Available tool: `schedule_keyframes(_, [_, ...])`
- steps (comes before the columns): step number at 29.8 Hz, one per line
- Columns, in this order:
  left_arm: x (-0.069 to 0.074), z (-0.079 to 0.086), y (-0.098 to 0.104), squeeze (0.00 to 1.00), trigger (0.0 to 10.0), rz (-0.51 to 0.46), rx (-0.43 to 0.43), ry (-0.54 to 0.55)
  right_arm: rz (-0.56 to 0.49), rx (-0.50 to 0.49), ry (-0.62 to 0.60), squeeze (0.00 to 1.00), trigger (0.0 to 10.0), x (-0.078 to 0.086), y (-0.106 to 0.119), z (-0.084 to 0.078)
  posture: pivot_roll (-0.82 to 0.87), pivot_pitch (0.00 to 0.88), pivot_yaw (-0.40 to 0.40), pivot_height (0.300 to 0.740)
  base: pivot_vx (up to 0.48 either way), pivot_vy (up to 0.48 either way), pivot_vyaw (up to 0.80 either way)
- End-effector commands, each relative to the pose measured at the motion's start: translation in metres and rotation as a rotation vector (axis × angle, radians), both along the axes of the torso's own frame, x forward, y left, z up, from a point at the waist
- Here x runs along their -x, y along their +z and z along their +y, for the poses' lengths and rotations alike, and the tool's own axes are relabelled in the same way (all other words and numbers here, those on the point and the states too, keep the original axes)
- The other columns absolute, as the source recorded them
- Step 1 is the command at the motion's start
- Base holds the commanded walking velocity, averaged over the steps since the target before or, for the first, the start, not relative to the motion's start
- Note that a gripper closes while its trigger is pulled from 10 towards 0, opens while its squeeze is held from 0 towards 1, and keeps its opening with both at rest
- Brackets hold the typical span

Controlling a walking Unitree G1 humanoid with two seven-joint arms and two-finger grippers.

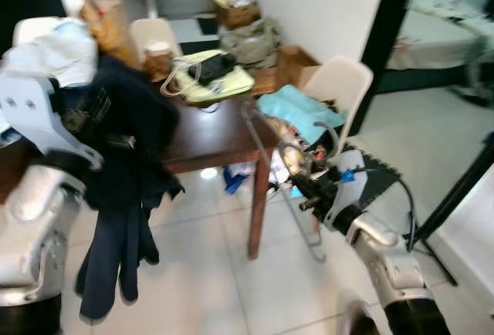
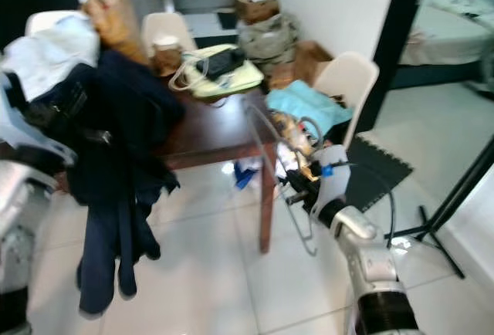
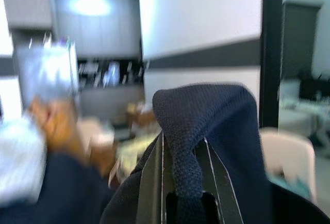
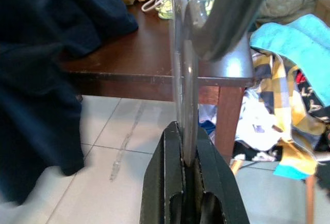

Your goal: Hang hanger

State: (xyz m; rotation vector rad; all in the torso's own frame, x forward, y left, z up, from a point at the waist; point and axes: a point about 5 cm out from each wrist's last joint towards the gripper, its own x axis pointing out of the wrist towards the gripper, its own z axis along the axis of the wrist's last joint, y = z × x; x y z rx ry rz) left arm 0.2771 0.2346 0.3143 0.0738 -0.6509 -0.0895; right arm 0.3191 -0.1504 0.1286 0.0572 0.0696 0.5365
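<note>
Brown table (image 1: 208, 138) stands on pale tile ahead of you. Your right gripper (image 4: 186, 154) pinches the grey hanger (image 4: 181, 79) between its fingers. Your left gripper (image 3: 181, 170) clamps dark navy garment (image 1: 127, 173) fabric.

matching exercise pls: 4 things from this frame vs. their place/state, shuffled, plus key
Things:
1. dark garment
2. hanger
3. turquoise cloth
4. yellow-green bag

Place or state:
A. lying on the brown table
B. draped on the cream chair
C. clamped in the right gripper
D. pinched in the left gripper, hanging toward the floor

Pairs: 1-D, 2-C, 3-B, 4-A
</note>
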Motion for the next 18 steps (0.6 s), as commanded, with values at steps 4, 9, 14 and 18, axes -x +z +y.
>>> schedule_keyframes(4, [-0.001,0.002,0.033,0.00,10.0,-0.077,-0.089,0.007,0.006,0.017,-0.023,0.00,10.0,-0.001,0.002,-0.003,-0.05,0.000,0.016,0.736,0.465,0.000,0.00])
schedule_keyframes(9, [0.003,0.012,0.075,0.00,10.0,-0.179,-0.150,0.052,0.011,0.019,-0.019,0.00,10.0,0.000,0.002,-0.001,-0.05,0.000,0.016,0.736,0.465,0.000,0.00])
schedule_keyframes(14, [0.026,0.036,0.150,0.00,10.0,-0.358,-0.251,0.257,0.016,0.015,-0.014,0.00,10.0,0.002,0.001,0.003,-0.05,0.000,0.020,0.736,0.465,0.000,0.00])
schedule_keyframes(18, [0.055,0.073,0.192,0.00,10.0,-0.433,-0.264,0.530,0.023,0.012,-0.011,0.00,10.0,0.005,-0.001,0.005,-0.05,0.000,0.024,0.736,0.465,0.000,0.00])
